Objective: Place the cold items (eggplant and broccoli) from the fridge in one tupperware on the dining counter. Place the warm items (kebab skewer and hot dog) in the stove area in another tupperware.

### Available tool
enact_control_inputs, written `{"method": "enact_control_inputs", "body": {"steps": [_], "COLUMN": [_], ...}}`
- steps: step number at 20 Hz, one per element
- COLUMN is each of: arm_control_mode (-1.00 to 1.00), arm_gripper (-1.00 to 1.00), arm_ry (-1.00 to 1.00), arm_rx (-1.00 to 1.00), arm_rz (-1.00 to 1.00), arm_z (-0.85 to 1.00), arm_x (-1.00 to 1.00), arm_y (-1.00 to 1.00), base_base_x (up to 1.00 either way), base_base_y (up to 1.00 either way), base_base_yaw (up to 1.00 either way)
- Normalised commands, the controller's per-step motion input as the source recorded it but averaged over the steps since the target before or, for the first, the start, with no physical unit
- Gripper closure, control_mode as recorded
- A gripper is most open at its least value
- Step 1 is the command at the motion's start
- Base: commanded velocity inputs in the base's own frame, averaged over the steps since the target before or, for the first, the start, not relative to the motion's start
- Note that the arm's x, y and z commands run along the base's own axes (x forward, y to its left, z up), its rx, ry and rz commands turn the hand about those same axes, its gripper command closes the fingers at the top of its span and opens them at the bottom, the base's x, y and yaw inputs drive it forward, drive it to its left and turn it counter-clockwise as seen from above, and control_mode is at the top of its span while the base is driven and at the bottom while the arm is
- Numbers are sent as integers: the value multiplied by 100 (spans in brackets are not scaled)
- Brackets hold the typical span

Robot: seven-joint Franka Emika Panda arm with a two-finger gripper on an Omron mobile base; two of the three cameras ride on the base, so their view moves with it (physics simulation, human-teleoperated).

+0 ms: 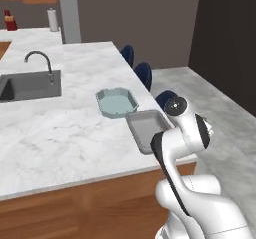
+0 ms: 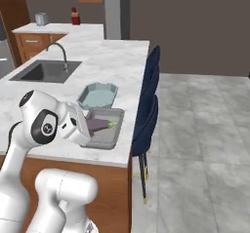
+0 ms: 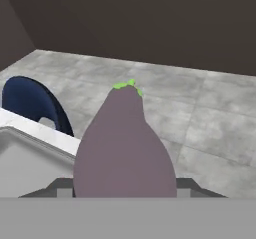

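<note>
Marble dining counter (image 2: 117, 66), near corner: grey tupperware (image 2: 113, 129) directly under gripper (image 2: 93, 126), seemingly pinching eggplant (image 3: 125, 148) base, long axis pointing outward past counter edge.

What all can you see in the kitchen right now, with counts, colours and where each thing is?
eggplant: one, purple with green stem, held over the grey container
grey container: one, grey, near counter edge
blue-green container: one, pale blue-green, just behind the grey one
counter: one, white marble with wood base
sink: one, dark grey, set in the counter, left
tap: one, dark metal, behind the sink
chairs: at least three, dark blue, along the counter's right side
red bottle: one, back counter
paper roll: one, white, back counter
tool: one, white, gripping the eggplant
</note>
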Motion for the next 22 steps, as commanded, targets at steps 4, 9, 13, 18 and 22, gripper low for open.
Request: {"method": "enact_control_inputs", "body": {"steps": [4, 9, 13, 18, 22], "arm_control_mode": [100, -100, -100, -100, -100], "arm_gripper": [100, 100, 100, 100, 100], "arm_ry": [0, -3, 7, 43, 26], "arm_rx": [0, 0, 1, 6, 1], "arm_rz": [0, 6, 8, 10, 3], "arm_z": [0, 13, 22, -3, -52], "arm_x": [0, 1, 84, 100, 95], "arm_y": [0, -11, 0, 13, 26], "base_base_x": [55, 1, 0, 0, 0], "base_base_y": [-28, -5, 0, 0, 0], "base_base_yaw": [23, 7, 0, 0, 0]}}
